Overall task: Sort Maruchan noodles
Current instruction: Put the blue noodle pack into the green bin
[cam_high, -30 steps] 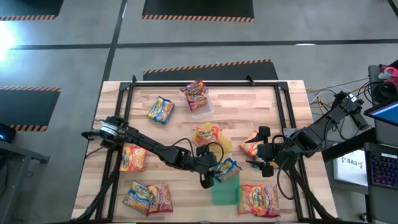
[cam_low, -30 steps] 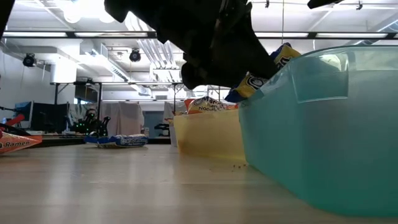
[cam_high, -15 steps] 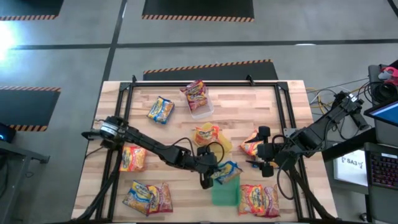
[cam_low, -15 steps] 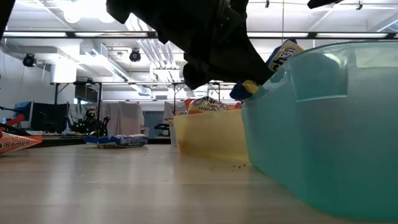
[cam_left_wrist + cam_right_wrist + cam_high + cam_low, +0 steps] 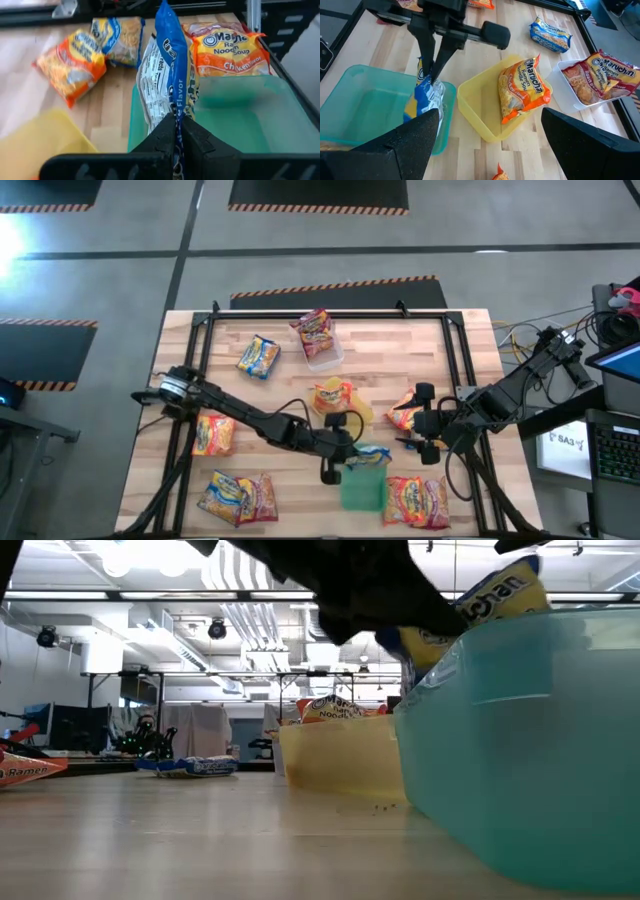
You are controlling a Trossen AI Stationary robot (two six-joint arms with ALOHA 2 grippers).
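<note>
Since a second ago the left gripper [image 5: 347, 456] has pinched shut on the blue noodle packet [image 5: 167, 80] and stood it on edge over the green tray [image 5: 365, 107], where before it lay slanted on the rim. Gripping one crimped end lets the packet hang upright, likely so it can drop cleanly inside. Beside the table's right edge, the right gripper [image 5: 428, 425] waits with fingers spread, holding nothing.

Bright ceiling lights [image 5: 130, 565], soft shadows, blurred near wrist-view edges
</note>
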